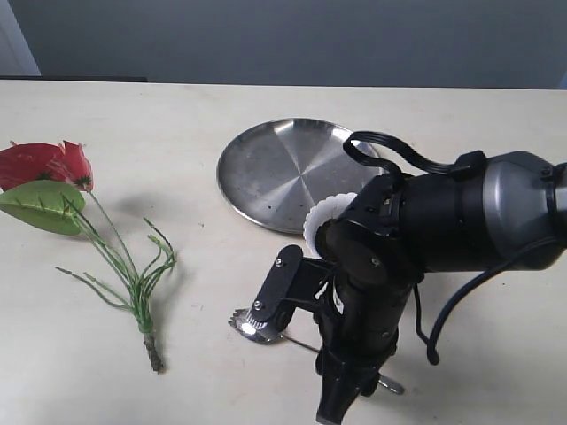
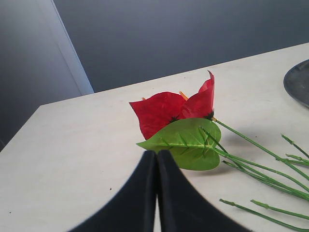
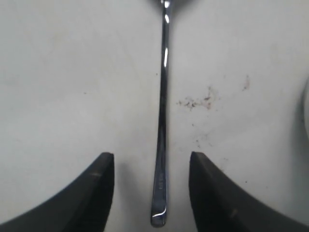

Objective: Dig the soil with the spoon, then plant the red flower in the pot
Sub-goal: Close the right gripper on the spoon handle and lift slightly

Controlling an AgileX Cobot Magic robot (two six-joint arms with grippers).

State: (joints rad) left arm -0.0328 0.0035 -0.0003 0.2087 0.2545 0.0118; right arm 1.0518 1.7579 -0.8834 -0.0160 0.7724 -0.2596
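Observation:
The spoon [image 1: 251, 326] lies flat on the table, its notched bowl pointing left. My right gripper [image 3: 152, 159] hangs low over it, open, with the thin handle [image 3: 163, 121] lying between the two fingers and touching neither. In the exterior view the right arm [image 1: 416, 230] covers most of the white pot [image 1: 326, 212]; only a piece of its scalloped rim shows. The soil is hidden. The red flower [image 1: 44, 164] lies on its side at the far left, stems trailing toward the front. My left gripper [image 2: 157, 153] is shut and empty, its tips well above the table.
A large round steel plate [image 1: 283, 168] sits behind the pot, near the table's middle. A few brownish crumbs [image 3: 198, 101] dot the table beside the spoon handle. A black cable [image 1: 390, 150] loops over the right arm.

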